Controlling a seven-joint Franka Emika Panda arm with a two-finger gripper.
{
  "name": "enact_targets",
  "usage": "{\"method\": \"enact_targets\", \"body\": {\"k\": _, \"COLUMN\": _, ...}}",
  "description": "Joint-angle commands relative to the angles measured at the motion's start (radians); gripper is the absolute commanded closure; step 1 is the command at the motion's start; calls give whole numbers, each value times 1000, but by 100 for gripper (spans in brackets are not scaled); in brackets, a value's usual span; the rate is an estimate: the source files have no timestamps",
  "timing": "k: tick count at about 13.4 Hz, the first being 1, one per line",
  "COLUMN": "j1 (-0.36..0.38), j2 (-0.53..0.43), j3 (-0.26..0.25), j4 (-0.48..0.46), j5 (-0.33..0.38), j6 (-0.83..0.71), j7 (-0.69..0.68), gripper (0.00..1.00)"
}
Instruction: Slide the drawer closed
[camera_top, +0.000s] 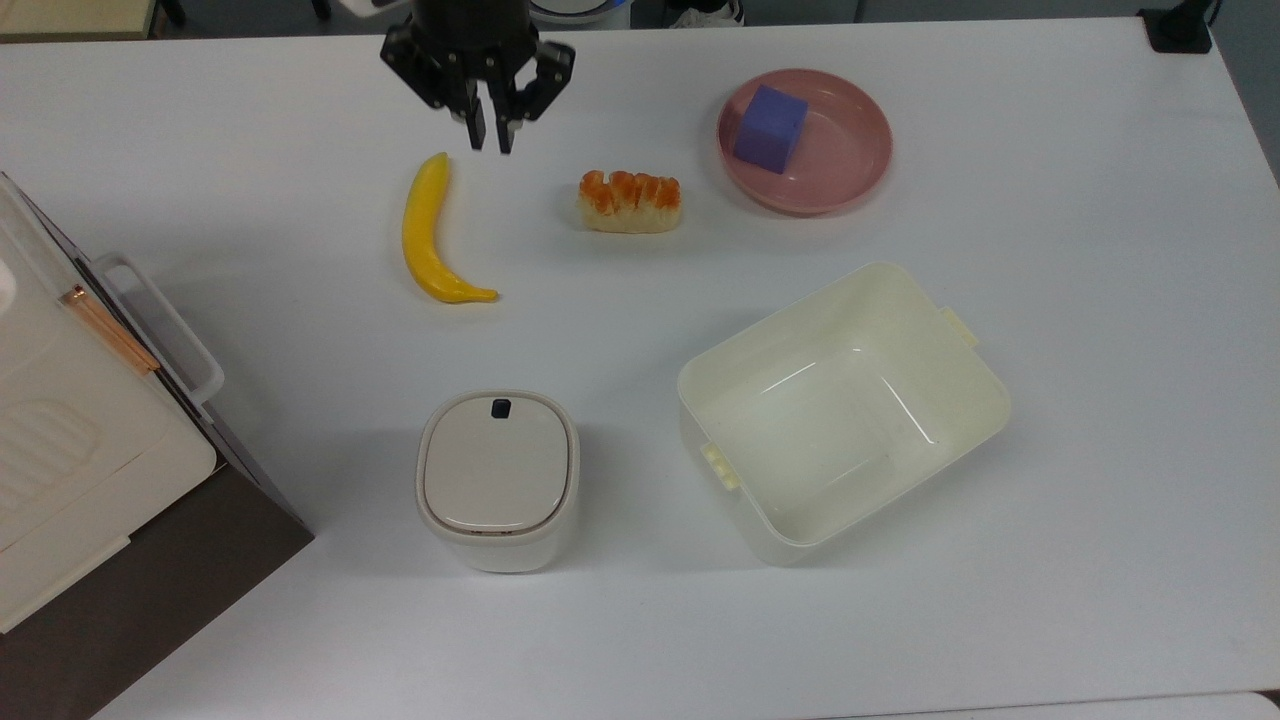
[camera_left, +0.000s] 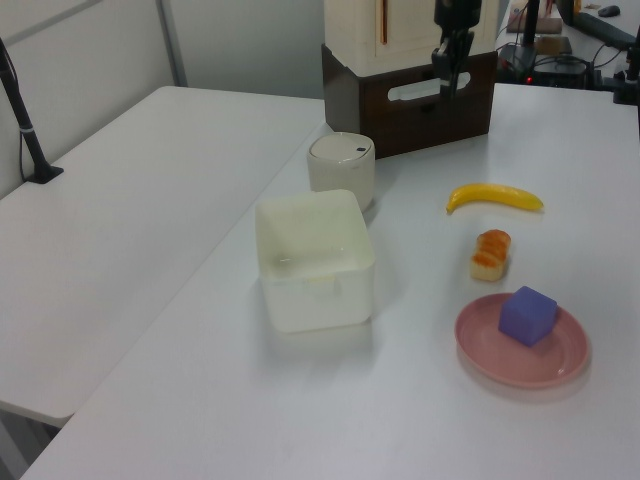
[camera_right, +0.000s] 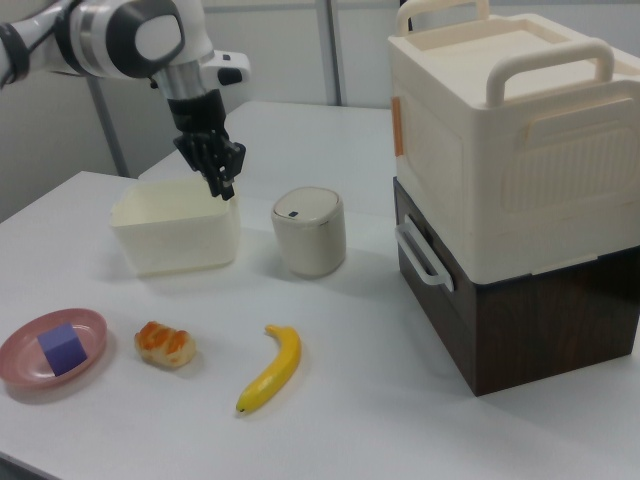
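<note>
Drawer (camera_right: 440, 268) sits flush in the brown cabinet at the top view's left edge, handle (camera_top: 160, 325) facing the table. Gripper (camera_top: 490, 130) hangs empty, fingers slightly parted, well apart toward the top view's upper centre, near the banana (camera_top: 430, 235).

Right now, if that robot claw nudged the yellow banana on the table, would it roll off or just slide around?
Likely it would slide or spin, not roll: the banana is curved and lies flat on its side on the smooth white table. Its glossy, even yellow skin hints at a light plastic toy, so a small push from the gripper may move it far. A push near one tip would probably pivot it.
</note>
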Motion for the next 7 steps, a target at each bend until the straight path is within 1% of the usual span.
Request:
{"method": "enact_targets", "body": {"k": 1, "j1": 55, "j2": -64, "j3": -52, "j4": -21, "j5": -4, "j6": -64, "j7": -24, "gripper": 14}}
{"method": "enact_targets", "body": {"k": 2, "j1": 55, "j2": -65, "j3": -53, "j4": -19, "j5": -7, "j6": -80, "j7": -26, "gripper": 0}}
{"method": "enact_targets", "body": {"k": 4, "j1": 46, "j2": -65, "j3": -50, "j4": 5, "j5": -10, "j6": -91, "j7": -41, "gripper": 0}}
{"method": "enact_targets", "body": {"k": 7, "j1": 46, "j2": -65, "j3": -49, "j4": 4, "j5": -7, "j6": -100, "j7": -44, "gripper": 0}}
